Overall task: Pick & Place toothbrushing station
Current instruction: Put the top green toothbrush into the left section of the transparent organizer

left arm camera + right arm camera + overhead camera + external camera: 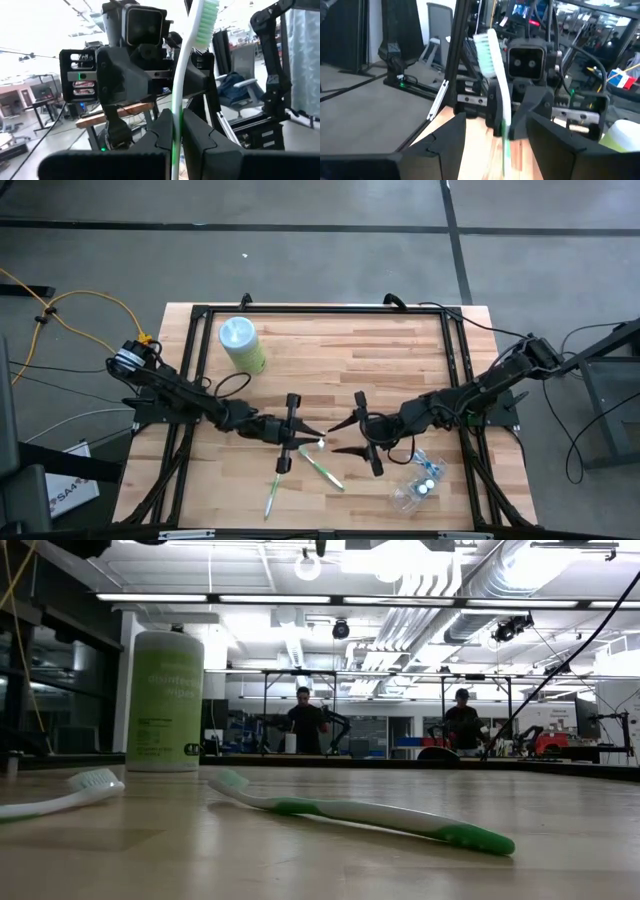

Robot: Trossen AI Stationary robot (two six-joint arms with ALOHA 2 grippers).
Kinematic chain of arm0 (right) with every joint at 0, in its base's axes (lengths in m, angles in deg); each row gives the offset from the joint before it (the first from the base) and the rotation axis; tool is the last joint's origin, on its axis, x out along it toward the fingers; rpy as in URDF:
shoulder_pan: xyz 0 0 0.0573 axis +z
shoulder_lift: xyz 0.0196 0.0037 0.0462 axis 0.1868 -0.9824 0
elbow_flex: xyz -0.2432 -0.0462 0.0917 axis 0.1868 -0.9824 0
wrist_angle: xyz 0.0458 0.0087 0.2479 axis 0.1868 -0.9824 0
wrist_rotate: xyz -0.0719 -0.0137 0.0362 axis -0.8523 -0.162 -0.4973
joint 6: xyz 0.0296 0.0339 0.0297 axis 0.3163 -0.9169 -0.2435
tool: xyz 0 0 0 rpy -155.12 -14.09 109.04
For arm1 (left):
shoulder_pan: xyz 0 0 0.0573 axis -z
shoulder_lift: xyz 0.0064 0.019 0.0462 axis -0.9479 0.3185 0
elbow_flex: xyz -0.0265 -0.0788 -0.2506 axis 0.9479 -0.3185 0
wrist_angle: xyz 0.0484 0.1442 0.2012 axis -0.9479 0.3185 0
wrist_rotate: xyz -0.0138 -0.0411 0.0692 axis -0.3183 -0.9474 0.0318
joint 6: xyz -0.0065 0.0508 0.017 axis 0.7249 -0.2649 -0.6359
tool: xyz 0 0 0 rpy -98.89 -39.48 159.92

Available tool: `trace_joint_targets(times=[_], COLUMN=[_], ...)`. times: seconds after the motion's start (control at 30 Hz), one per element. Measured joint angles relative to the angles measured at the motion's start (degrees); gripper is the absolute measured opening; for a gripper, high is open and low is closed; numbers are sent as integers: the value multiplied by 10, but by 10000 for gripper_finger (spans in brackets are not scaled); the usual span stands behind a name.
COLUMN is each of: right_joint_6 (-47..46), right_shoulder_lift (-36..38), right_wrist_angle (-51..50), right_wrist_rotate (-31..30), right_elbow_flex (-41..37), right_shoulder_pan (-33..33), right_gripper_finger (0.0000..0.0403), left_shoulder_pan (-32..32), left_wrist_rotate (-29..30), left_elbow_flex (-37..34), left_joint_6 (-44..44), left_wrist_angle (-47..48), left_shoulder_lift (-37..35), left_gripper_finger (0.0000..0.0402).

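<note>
My left gripper (308,433) is above the table's middle, shut on a white-and-green toothbrush (186,75) whose bristled head (485,42) points up. My right gripper (342,435) faces it from the right, open. Its fingers (447,137) stand on either side of that brush without touching it. Two more green-and-white toothbrushes (272,495) (323,470) lie flat on the table near the front edge, and both also show in the low view (360,815) (60,798). A clear plastic cup (418,485) lies on its side at the front right with small blue-and-white items in it. My left gripper pinches the toothbrush's handle (176,131) between its two fingers. The fingers come nearly level from the table's left and lie across the handle. The brush stands close to upright, head up, lifted clear of the table.
A pale-green canister (242,345) with a light-blue lid stands at the far left of the wooden table (400,350). A black frame (320,310) runs around the tabletop. Two people stand at benches far behind the table (305,720).
</note>
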Motion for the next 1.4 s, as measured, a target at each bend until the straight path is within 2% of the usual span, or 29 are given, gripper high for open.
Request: trace_joint_targets(times=[0.23, 0.7, 0.8, 1.1, 1.2, 1.4], right_joint_6=[-10, -18, -18, -20, -21, -18], right_shoulder_lift=[-2, -3, -3, -15, -28, -40], right_wrist_angle=[18, 35, 37, 43, 48, 60], right_wrist_rotate=[51, 123, 124, 122, 124, 138], right_elbow_flex=[0, 0, 0, 0, 0, 0], right_shoulder_pan=[-23, -62, -67, -73, -77, -82], right_gripper_finger=[199, 199, 199, 197, 182, 125], left_shoulder_pan=[-27, -47, -58, -67, -67, -67], left_wrist_rotate=[-42, -55, -83, -91, -92, -92], left_elbow_flex=[0, 0, 0, 0, 0, -1], left_joint_6=[45, 46, 61, 66, 66, 66], left_wrist_angle=[-1, 9, 9, 0, 0, 12], left_shoulder_lift=[2, 3, 3, 3, 3, 3], left_gripper_finger=[7, 7, 7, 7, 7, 7])
